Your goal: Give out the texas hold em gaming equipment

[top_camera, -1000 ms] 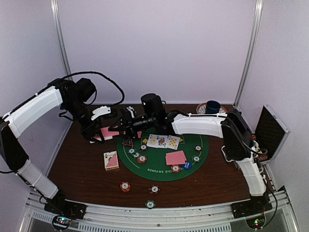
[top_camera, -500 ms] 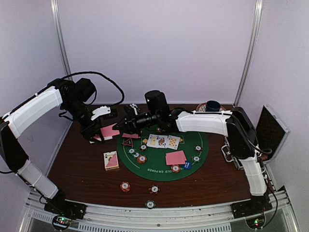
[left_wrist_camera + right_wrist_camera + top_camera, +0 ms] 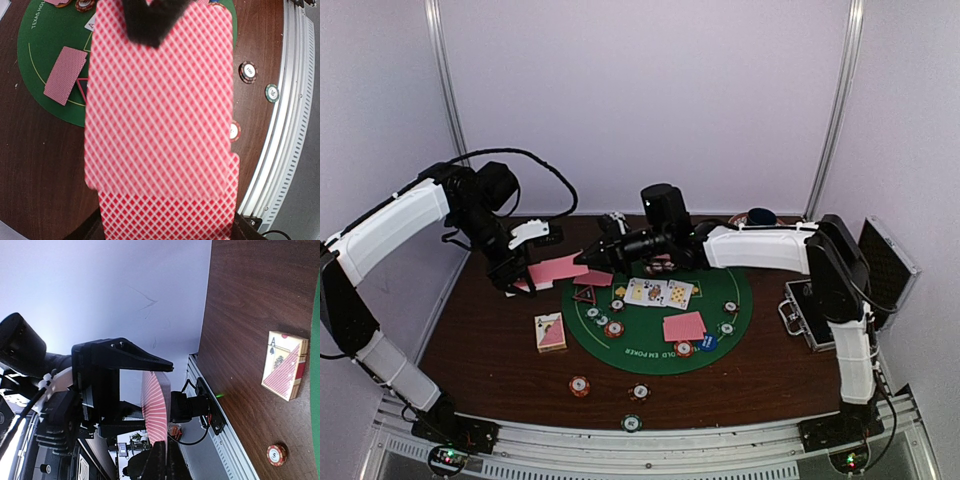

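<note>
The dark wooden worktop (image 3: 480,340) carried a round green mat (image 3: 720,288) at its centre. At the right edge stood a metal-edged black case (image 3: 882,262), its lid up; what lay inside could not be made out. At the rear right corner sat a dark blue cup (image 3: 761,217) on a saucer, its contents hidden.

Over the rear left part of the worktop the left gripper (image 3: 525,280) was clamped on a stack of pink-backed cards (image 3: 165,215), held flat above the surface. The right gripper (image 3: 592,260) had its fingers together on the far end of the top card (image 3: 160,100), which sat shifted out from the rest of the stack.

Near the left edge, just off the mat, a card box (image 3: 550,332) lay closed. On the mat were face-up cards (image 3: 658,292), a face-down pink pair (image 3: 684,326), a red-black triangle marker (image 3: 585,295), a blue disc (image 3: 708,342) and several striped chips, two orange-red chips (image 3: 614,328) among them. Toward the front edge lay an orange-red chip (image 3: 579,385) and a dark chip (image 3: 639,392), with a green chip (image 3: 632,423) just beside the metal rail.
</note>
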Robot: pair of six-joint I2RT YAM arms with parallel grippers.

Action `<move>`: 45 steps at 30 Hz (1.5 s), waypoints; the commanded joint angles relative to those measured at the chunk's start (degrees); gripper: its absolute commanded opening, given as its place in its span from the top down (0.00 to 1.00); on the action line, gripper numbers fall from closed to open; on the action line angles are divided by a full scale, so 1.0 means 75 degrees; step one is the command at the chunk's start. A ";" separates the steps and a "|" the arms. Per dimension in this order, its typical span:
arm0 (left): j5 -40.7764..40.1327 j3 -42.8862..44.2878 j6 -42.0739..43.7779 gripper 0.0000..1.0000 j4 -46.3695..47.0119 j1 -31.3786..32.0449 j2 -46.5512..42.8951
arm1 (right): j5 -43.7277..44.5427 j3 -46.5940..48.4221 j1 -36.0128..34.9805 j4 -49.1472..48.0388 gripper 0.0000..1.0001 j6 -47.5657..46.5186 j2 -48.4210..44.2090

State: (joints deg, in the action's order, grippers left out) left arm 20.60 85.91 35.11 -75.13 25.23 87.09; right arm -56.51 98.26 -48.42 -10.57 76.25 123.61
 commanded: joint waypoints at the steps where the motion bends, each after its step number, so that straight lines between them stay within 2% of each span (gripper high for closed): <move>1: 0.0080 -0.0017 0.0134 1.00 0.0074 -0.0001 -0.0164 | -0.0070 -0.0621 0.0470 -0.0284 1.00 -0.0142 -0.0766; 11: 0.0035 0.0018 0.0139 1.00 0.0069 -0.0001 -0.0137 | -0.0231 -0.2138 0.1791 -0.0211 1.00 -0.0727 -0.1500; 15: 0.0026 0.0012 0.0145 1.00 0.0079 -0.0001 -0.0146 | -0.0008 -0.2360 0.2487 0.1249 1.00 -0.2118 -0.1671; 20: 0.0036 0.0001 0.0145 1.00 0.0069 -0.0001 -0.0148 | 0.0778 -0.2231 0.3224 0.3849 1.00 -0.4118 -0.1706; 24: 0.0049 -0.0008 0.0155 1.00 0.0070 -0.0007 -0.0128 | 0.1449 -0.2198 0.3562 0.4702 1.00 -0.5000 -0.1688; 29: 0.0103 0.0040 0.0129 1.00 0.0074 -0.0001 -0.0069 | 0.2089 -0.2109 0.3780 0.5171 1.00 -0.5579 -0.1350; 45: 0.0119 0.0100 0.0098 1.00 0.0033 -0.0001 -0.0023 | 0.3107 -0.2195 0.3923 0.4767 1.00 -0.5946 -0.0789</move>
State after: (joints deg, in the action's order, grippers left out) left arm 20.43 85.91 35.40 -75.13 25.23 87.09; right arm -36.53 81.41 -19.46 26.33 32.86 117.03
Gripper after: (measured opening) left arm 0.675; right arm 0.022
